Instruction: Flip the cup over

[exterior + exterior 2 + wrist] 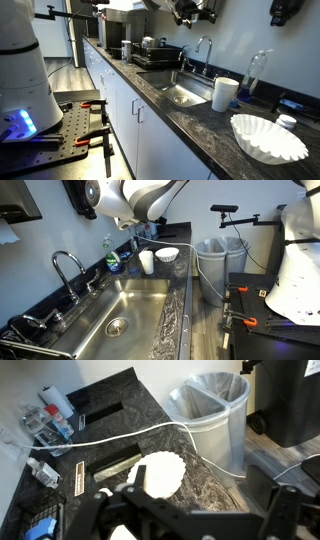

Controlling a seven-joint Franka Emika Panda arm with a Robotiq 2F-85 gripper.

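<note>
Countertop of dark speckled stone point(190, 130) runs along a pale wall, with a stainless steel sink point(125, 315) sunk into it; a white Franka arm point(140, 198) reaches in high above the counter past the sink's far end; a grey waste bin with a clear liner point(220, 255) stands on the floor beyond that end of the sink, away from the wall; the dark Robotiq gripper point(192, 14) hangs high over the counter just past the sink, and in the wrist view its fingers point(105, 508) are spread wide with nothing between them; a wide white fluted coffee-filter bowl point(268, 138) lies farther along the counter from the sink; a tall clear bottle point(255, 72) stands past the sink's end, near the wall; the plain white tapered cup point(225, 93) stands upright just beside the sink's end, between sink and filter bowl, well below the gripper and apart from it.
</note>
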